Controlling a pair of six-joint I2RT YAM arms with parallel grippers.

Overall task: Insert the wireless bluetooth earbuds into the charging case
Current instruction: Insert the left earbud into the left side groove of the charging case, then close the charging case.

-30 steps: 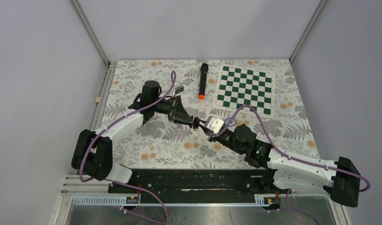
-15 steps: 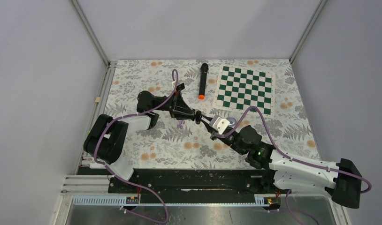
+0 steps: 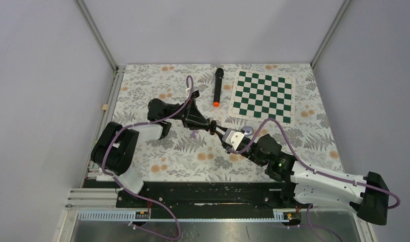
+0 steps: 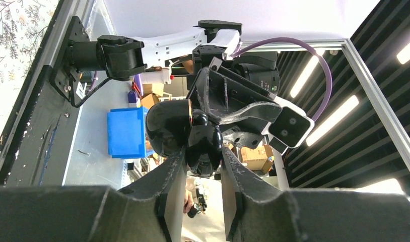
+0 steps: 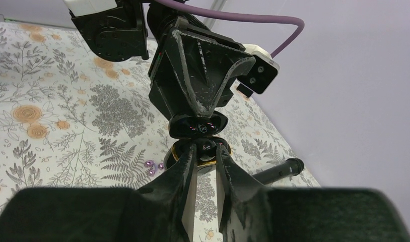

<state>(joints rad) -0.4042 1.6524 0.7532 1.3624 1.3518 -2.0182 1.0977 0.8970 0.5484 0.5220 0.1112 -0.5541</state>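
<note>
Left pincer [image 4: 202,154] is clenched on the black charging case [image 4: 167,126], held in mid-air; my right pincer [image 5: 205,151] pinches it from the opposite side. Pale purple earbuds [image 5: 155,166] lie on the table [image 5: 52,126] below. Best, I judge: one pincer keeps the case steady while the other frees itself for a bud.
</note>
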